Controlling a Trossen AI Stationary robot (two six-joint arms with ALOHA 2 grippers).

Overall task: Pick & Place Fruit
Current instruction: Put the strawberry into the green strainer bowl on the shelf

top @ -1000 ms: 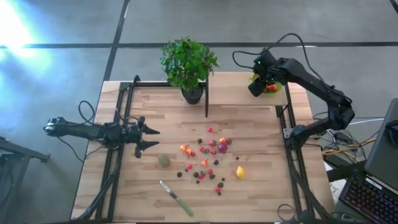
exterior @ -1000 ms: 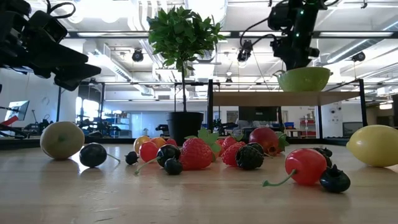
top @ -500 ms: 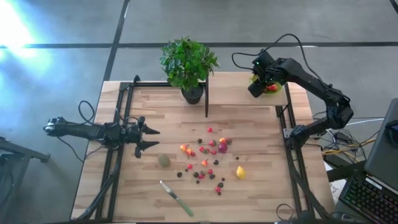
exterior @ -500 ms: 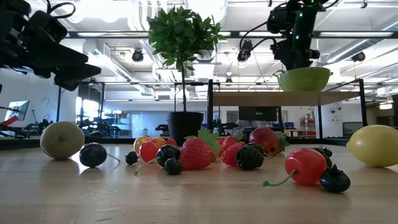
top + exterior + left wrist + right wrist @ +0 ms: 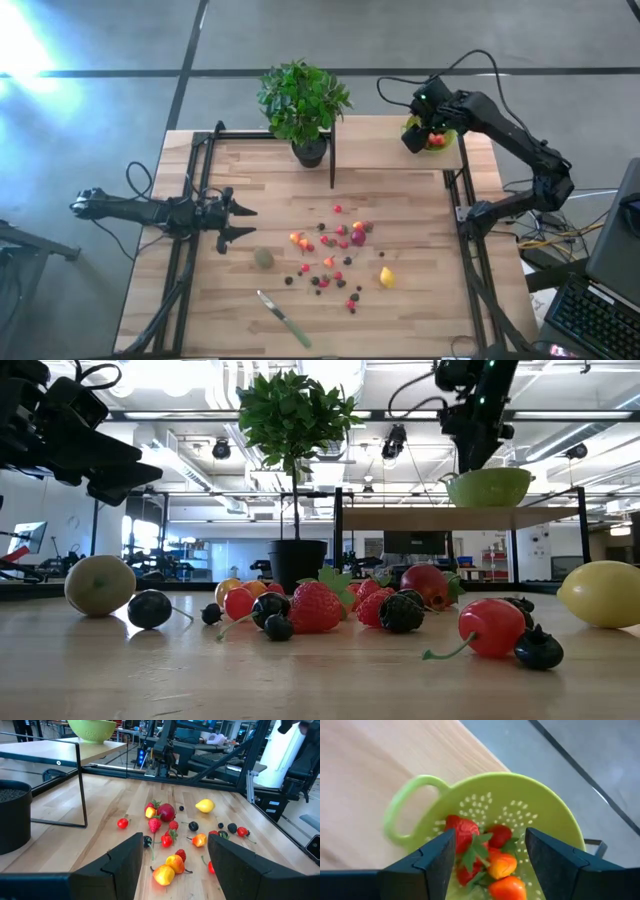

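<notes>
**Right gripper over the bowl, fingers apart, nothing held**

Right gripper [image 5: 413, 140] hangs above the lime-green bowl [image 5: 546, 815] on the raised shelf [image 5: 380, 145], upper right of the high view. In the right wrist view its fingers [image 5: 427, 862] stand apart with nothing between them; a strawberry [image 5: 462, 832] and a few orange and red pieces lie in the bowl directly below the gap, clear of both pads. Judgement: this is the drop-off point, so the bowl sits under the gripper to catch released fruit, and the gap is wide so a piece falls free.

Left gripper [image 5: 238, 222] waits at the left edge of the table, centre-left of the high view, fingers spread and empty. It points across the table at the fruit pile but sits well apart from it.

Most of the fruit [image 5: 335, 255] is still loose on the table, centre to lower centre of the high view: red and orange berries, dark berries, the lemon [image 5: 386, 276] at the pile's right, the dull-green ball [image 5: 263, 258] at its left, nearest the left gripper. The knife [image 5: 284, 319] lies below the pile. The potted plant [image 5: 303, 105] stands top centre beside the shelf.

Judgement: task is early; only a handful of pieces are in the bowl.
</notes>
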